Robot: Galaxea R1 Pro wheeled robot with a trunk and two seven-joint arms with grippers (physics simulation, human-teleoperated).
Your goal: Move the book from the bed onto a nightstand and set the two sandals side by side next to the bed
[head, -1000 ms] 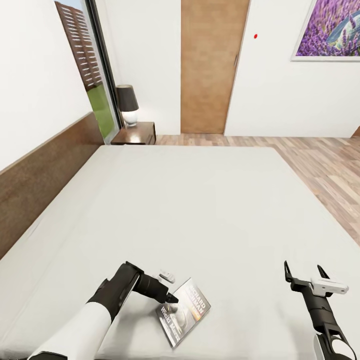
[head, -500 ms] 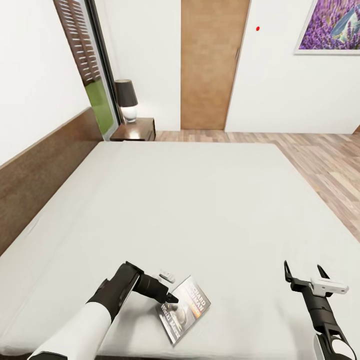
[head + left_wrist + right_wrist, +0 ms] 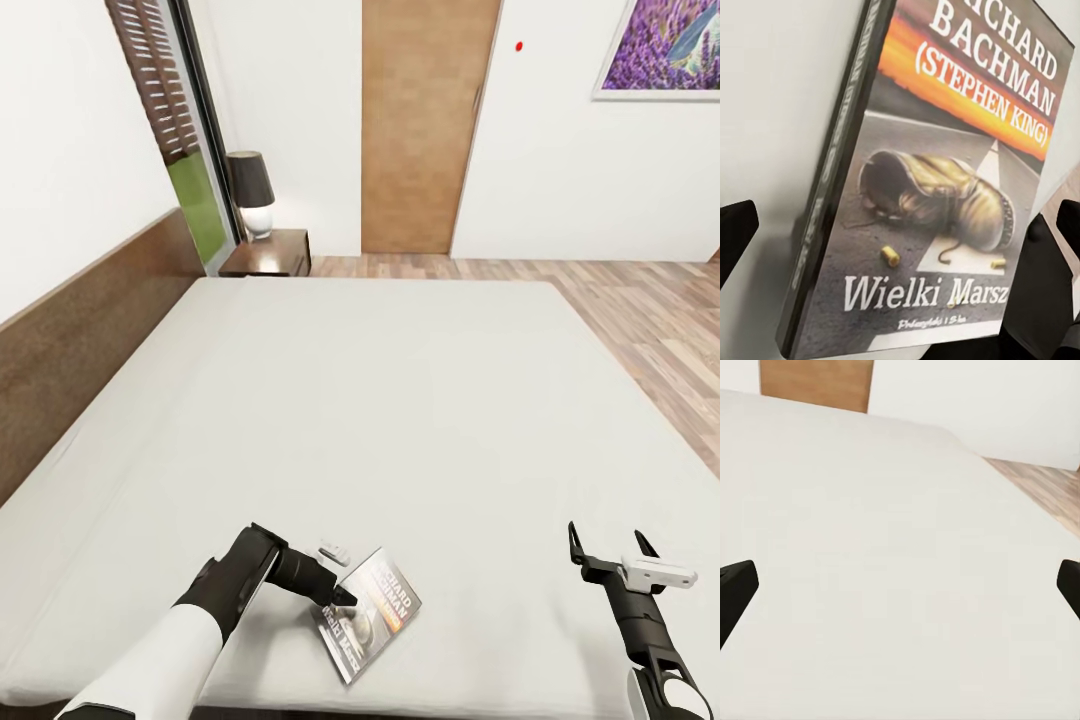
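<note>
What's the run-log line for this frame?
left pincer: open, at book | right pincer: open, empty, above bed | book: on bed | nightstand: far corner

Illumination: bright, even, diffuse throughout.
Light sources: daylight at the window (image 3: 185, 150); pale glow on the lamp (image 3: 252, 192) base.
Shadows: soft, faint beneath the book (image 3: 366, 615).
Focus: book lettering (image 3: 999, 71) slightly soft in the left wrist view.
Glare: not evident.

The book (image 3: 367, 615), a thin paperback with an orange band, a boot picture and white lettering, lies flat, cover up, near the near edge of the pale bed (image 3: 400, 400); the dark nightstand (image 3: 270, 256) stands beside the bed's far corner.
</note>
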